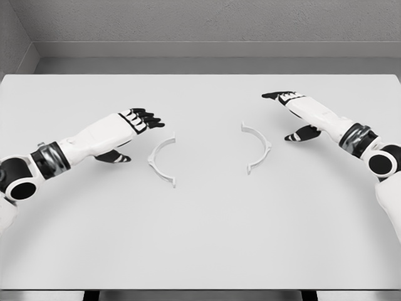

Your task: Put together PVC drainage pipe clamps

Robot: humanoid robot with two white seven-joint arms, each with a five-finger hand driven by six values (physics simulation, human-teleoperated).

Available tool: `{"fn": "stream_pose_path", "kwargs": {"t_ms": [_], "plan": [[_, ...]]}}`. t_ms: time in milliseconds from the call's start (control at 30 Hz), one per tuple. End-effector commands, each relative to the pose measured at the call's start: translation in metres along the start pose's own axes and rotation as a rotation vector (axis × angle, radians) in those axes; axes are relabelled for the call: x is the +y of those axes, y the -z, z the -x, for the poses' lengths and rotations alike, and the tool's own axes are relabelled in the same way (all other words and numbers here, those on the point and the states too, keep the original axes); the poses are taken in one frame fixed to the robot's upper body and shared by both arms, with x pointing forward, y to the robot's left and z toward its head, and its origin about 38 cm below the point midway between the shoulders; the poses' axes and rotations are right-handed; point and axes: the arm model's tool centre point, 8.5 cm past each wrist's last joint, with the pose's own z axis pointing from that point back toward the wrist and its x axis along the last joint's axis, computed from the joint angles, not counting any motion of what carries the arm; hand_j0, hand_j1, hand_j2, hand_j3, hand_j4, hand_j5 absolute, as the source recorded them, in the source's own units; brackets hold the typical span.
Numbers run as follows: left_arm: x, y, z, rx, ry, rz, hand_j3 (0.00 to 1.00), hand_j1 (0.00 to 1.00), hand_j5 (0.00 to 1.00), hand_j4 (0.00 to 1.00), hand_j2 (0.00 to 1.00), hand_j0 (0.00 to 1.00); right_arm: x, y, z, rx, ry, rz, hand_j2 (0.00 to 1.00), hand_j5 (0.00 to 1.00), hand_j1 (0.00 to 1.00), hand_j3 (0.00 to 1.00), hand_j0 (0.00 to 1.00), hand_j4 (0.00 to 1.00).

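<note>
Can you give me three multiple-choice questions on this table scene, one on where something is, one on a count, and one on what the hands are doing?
1. Where does the left clamp half lie?
A. Just right of the left hand
B. At the table's near edge
C. On top of the other half

2. How many clamp halves are on the table?
A. One
B. Two
C. Four

3. What are the hands holding?
A. Each holds a half
B. Only the right hand holds one
C. Nothing

Answers: 1 A, its arc lies beside that hand's fingers. 2 B, the right clamp half faces it across a gap. 3 C, both hands are open, clear of the halves.

Both upper arms (12,188) beyond frame.
</note>
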Motion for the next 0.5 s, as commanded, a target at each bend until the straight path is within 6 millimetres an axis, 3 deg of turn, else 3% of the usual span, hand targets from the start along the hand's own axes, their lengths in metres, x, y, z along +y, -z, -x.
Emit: {"fn": "stream_pose_path", "kwargs": {"t_ms": [0,467], "plan": [[-0.004,0.004,-0.002,-0.005,-0.012,0.011,1.0,1.0,1.0,1.0,1.0,1.0,0.002,0.002,-0.002,-0.008,0.004,-0.006,1.0,1.0,1.0,1.0,1.0,1.0],[-0.013,0.022,-0.003,-0.012,-0.044,0.034,1.0,1.0,1.0,1.0,1.0,1.0,0.012,0.003,-0.011,-0.03,-0.002,-0.023,1.0,1.0,1.0,1.0,1.0,1.0]]}}
